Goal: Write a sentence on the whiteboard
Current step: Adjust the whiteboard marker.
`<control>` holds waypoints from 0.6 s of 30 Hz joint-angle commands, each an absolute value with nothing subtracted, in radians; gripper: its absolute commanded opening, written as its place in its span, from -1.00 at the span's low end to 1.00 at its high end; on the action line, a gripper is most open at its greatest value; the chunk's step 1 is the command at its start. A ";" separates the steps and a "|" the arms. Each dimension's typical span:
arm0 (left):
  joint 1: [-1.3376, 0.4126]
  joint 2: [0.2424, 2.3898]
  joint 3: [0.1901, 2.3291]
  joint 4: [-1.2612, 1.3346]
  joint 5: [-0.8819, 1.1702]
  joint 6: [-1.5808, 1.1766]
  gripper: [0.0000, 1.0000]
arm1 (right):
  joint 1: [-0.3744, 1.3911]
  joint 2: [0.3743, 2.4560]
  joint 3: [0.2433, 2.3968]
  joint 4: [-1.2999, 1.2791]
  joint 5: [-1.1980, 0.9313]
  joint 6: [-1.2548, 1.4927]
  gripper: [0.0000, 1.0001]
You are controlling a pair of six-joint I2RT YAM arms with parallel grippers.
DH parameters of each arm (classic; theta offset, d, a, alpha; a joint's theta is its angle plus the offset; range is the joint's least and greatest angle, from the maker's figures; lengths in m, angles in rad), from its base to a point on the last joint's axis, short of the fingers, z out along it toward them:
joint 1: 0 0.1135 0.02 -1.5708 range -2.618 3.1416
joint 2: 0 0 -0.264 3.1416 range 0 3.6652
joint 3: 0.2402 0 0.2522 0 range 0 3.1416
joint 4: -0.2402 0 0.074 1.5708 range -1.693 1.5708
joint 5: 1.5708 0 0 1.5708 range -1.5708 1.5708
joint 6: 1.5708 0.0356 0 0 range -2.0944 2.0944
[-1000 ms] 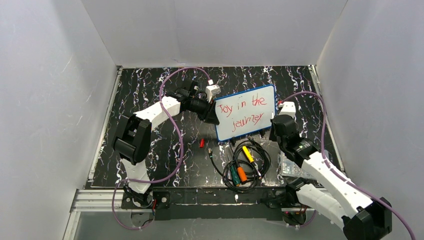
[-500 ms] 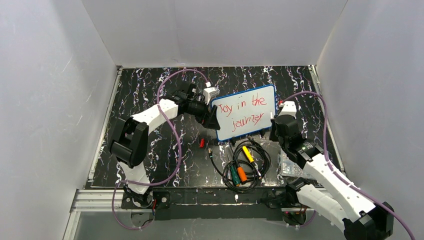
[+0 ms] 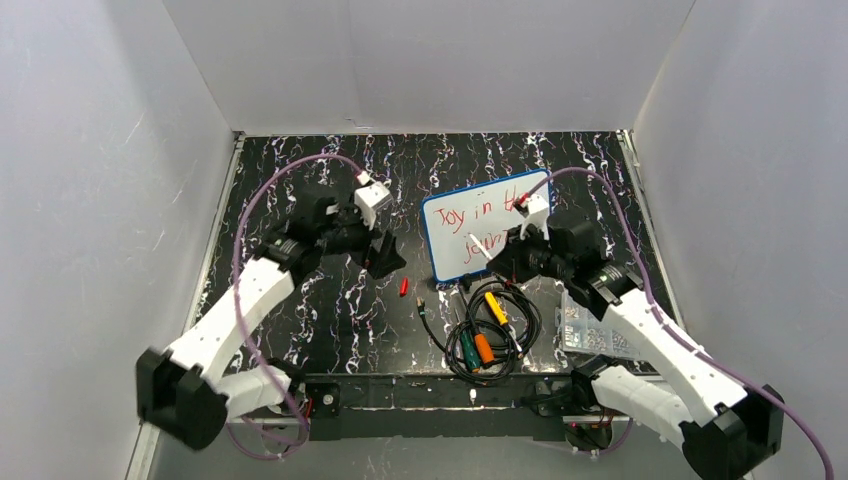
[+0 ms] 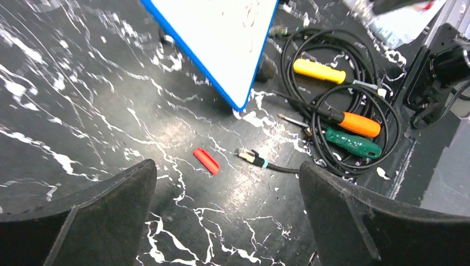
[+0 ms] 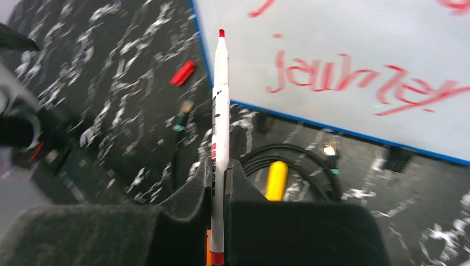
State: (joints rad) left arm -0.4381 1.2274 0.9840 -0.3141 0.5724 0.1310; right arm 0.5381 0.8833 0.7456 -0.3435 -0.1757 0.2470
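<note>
We see the whiteboard (image 3: 450, 262) standing on the tabletop (image 3: 300, 190), its long side going left to right, right end a bit farther back. The sentence (image 3: 468, 214) runs along it in 2 red lines. The right gripper (image 5: 219, 172) squeezes a marker (image 5: 220, 111), tip pointing at the whiteboard. The left gripper (image 4: 227, 169) hangs open, empty.

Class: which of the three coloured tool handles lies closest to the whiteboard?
The yellow handle, just below the whiteboard; orange and green lie farther from it.
</note>
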 commanded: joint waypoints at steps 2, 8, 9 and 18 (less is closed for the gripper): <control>-0.542 0.984 0.892 -0.289 0.495 0.210 0.97 | 0.540 0.994 0.847 -0.398 -0.556 0.201 -0.97; -0.752 0.937 0.864 -0.330 0.438 0.284 0.95 | 0.559 1.108 0.878 -0.472 -0.768 0.174 -0.97; -0.784 0.938 0.860 -0.332 0.423 0.295 0.94 | 0.567 1.124 0.886 -0.489 -0.793 0.165 -0.97; -0.984 0.996 0.857 -0.341 0.364 0.324 0.83 | 0.650 1.197 0.928 -0.554 -0.919 0.136 -0.97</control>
